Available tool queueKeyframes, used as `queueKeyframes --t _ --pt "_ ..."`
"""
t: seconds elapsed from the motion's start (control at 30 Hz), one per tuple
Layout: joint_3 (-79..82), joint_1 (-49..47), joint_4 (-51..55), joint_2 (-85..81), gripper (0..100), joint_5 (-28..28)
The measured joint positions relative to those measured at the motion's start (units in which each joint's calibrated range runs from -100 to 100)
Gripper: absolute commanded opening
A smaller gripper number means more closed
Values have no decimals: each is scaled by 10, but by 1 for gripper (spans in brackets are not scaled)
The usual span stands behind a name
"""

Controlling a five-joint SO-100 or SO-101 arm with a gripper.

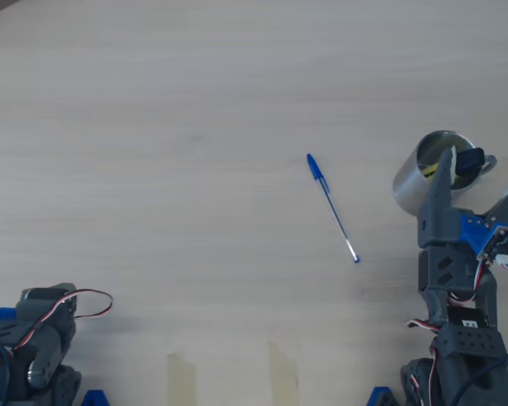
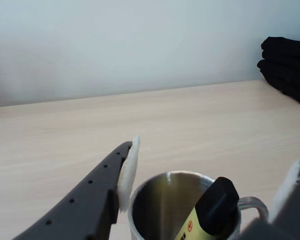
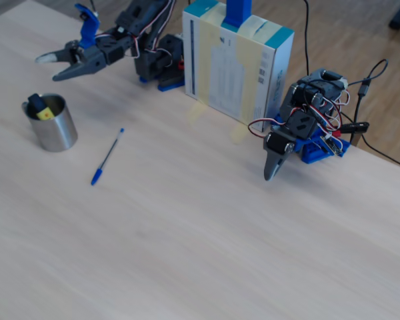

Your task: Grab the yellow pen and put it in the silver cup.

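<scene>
The yellow pen (image 1: 467, 161) stands tilted inside the silver cup (image 1: 411, 188), its black cap poking above the rim. The wrist view shows the black cap and a bit of yellow body of the pen (image 2: 216, 206) leaning against the right side of the cup (image 2: 157, 207). My gripper (image 1: 483, 172) hangs open well above the rim of the cup, with nothing held between its fingers. In the fixed view the gripper (image 3: 50, 68) sits apart from the cup (image 3: 53, 130), with the pen (image 3: 39, 107) resting inside.
A thin blue-capped ballpoint pen (image 1: 332, 207) lies on the wooden table left of the cup in the overhead view. A second arm (image 3: 300, 130) rests folded at the table edge. A white and teal box (image 3: 237, 60) stands between the two arms. Dark fabric (image 2: 287, 62) lies far right.
</scene>
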Motion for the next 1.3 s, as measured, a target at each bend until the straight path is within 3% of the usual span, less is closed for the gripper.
queueKeyframes --t 0.23,0.4,0.9,1.3 --pt "62 -28 28 -108 43 0" --pt "66 -65 119 -159 43 0" --pt "73 -87 691 -338 43 0" --pt "72 -87 1013 -488 44 57"
